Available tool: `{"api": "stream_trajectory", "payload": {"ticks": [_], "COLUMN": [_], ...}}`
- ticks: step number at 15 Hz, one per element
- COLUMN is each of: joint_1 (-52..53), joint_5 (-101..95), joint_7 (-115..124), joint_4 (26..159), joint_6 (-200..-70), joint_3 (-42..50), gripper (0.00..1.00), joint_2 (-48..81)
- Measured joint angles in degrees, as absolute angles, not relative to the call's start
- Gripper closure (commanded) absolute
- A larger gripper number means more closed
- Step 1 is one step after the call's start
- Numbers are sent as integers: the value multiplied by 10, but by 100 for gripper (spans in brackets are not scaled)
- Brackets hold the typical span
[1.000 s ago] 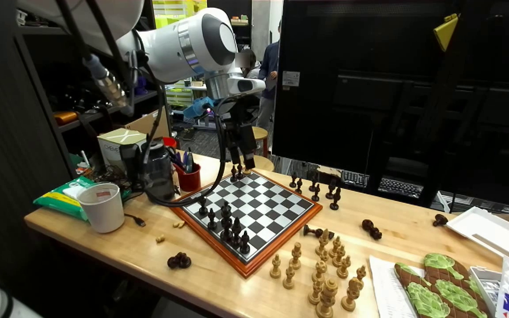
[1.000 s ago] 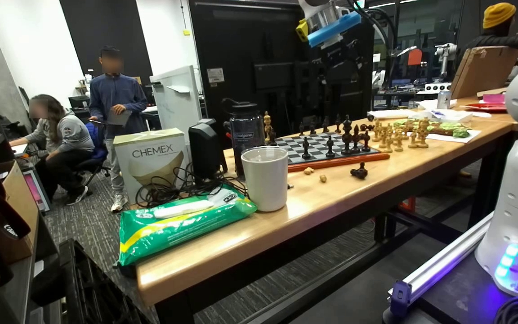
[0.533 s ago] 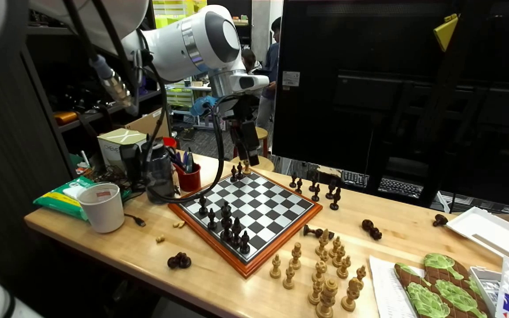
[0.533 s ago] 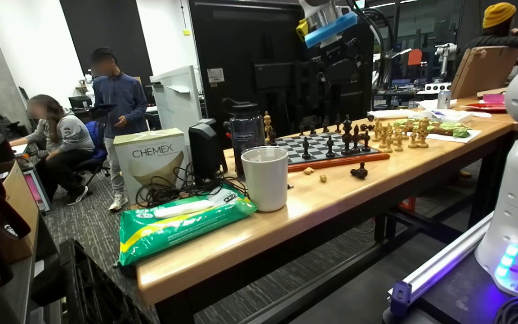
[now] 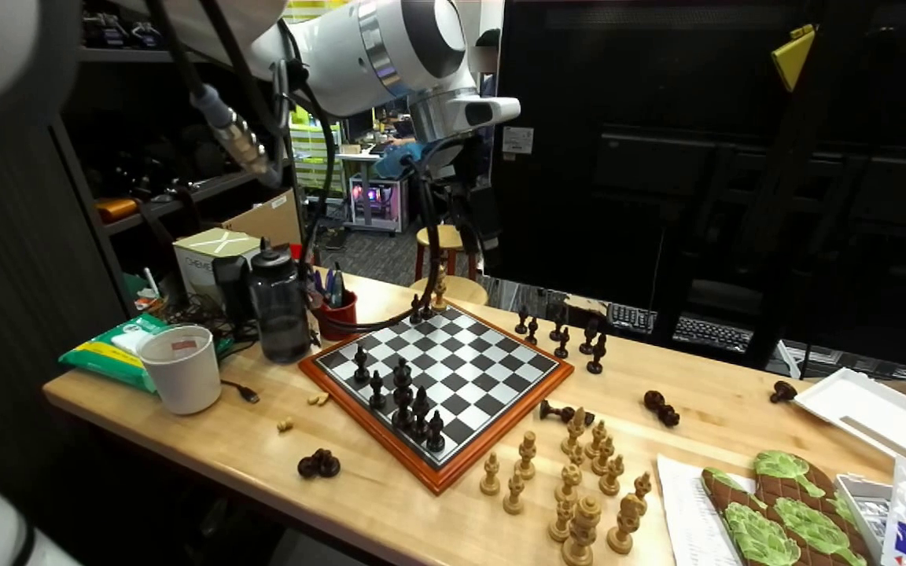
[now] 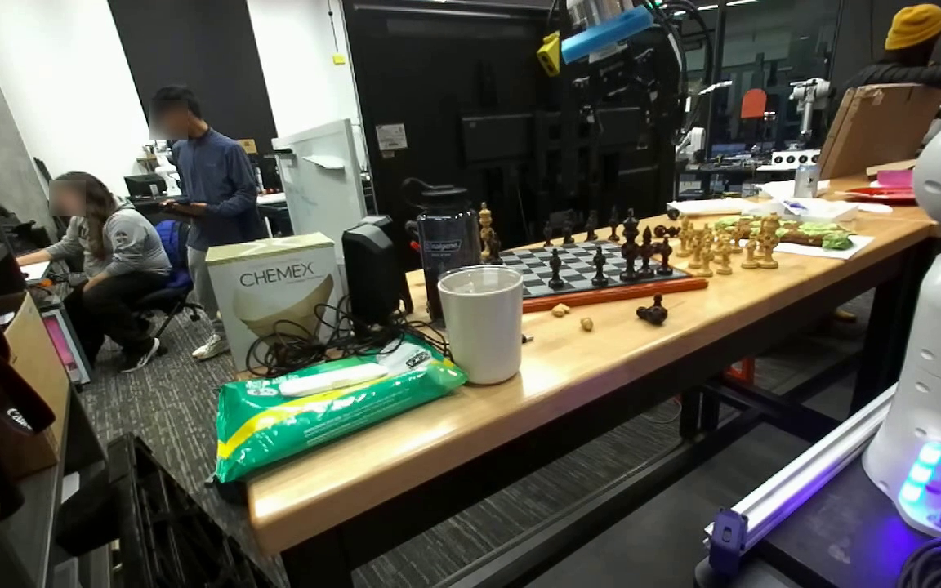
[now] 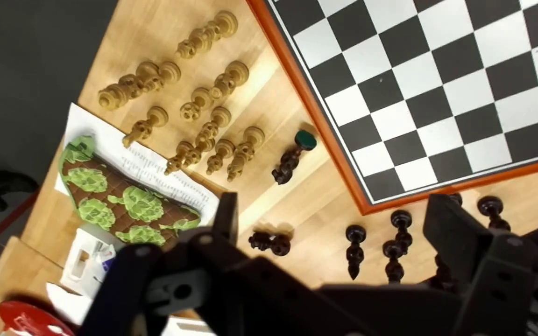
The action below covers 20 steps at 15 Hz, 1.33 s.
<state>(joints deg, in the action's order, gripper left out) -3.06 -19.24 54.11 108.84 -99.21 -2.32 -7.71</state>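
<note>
My gripper [image 7: 332, 214] stands open in the wrist view, with wide-apart fingers [image 7: 226, 212] and nothing held. In an exterior view, the gripper [image 5: 478, 244] hangs in the air above the far side of the chessboard [image 5: 492, 377]. A tall light chess piece [image 5: 440, 292] stands at the board's far corner beside two dark pieces [image 5: 416, 309]. Several dark pieces [image 5: 403, 385] stand along the near-left edge. Below the jaws in the wrist view are a pointed dark piece [image 7: 355, 252] and a fallen dark piece [image 7: 271, 241], both on the table, untouched.
Several light pieces [image 5: 581, 527] stand right of the board, near a patterned mitt [image 5: 795, 511] and a white tray [image 5: 878, 417]. A white cup [image 5: 182, 369], dark bottle [image 5: 280, 306] and red pen holder [image 5: 337, 316] stand left. A cable [image 5: 429, 212] hangs from the arm.
My arm has moved up and to the right in an exterior view, away from the light piece at the far corner, which stays standing. The jaws have stayed open. The standing person has turned.
</note>
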Motion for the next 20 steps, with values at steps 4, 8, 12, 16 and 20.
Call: {"api": "stream_trajectory", "payload": {"ticks": [4,8,12,16,20], "joint_1": [-30,-29,-25,-23,-22], "joint_5": [-157,-142,-141,-141,-140], "joint_7": [405,278,181,181,162], "joint_4": [1088,1087,1081,1073,1073], "joint_6": [-1000,-994,-971,-962,-963], "joint_3": [-12,-11,-11,-11,-11], "gripper": [0,0,0,0,0], "joint_2": [-65,-54,-50,-48,-45]}}
